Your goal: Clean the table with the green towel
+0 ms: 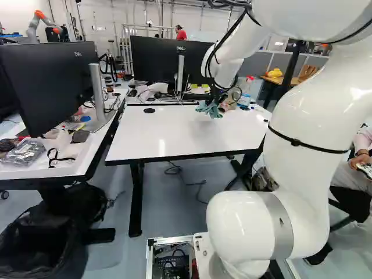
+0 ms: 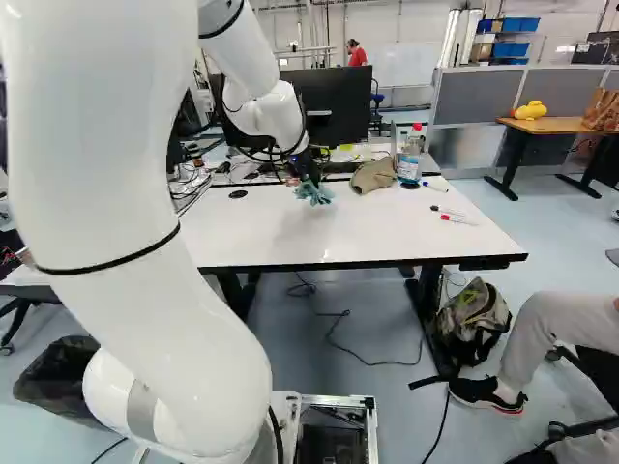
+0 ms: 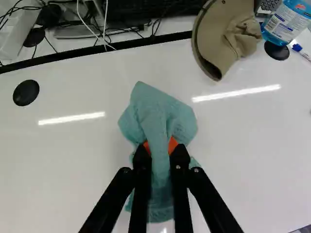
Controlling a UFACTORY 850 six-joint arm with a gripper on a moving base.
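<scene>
My gripper (image 2: 308,176) hangs over the rear part of the white table (image 2: 387,232) in the right base view. From its tip the green towel (image 2: 314,192) droops in loose folds. In the wrist view the gripper (image 3: 161,151) is shut on the green towel (image 3: 156,114), its orange pads pinching a gathered fold. The cloth spreads ahead of the fingers and trails beneath them. Whether its lower edge touches the tabletop I cannot tell.
A tan cap (image 2: 373,175) and a bottle of blue liquid (image 2: 410,159) stand near the table's rear edge, with markers (image 2: 455,219) at its right. Monitors (image 1: 168,61) rise behind. A seated person is at the right, beside a backpack (image 2: 474,314). Another robot (image 1: 42,23) stands far back.
</scene>
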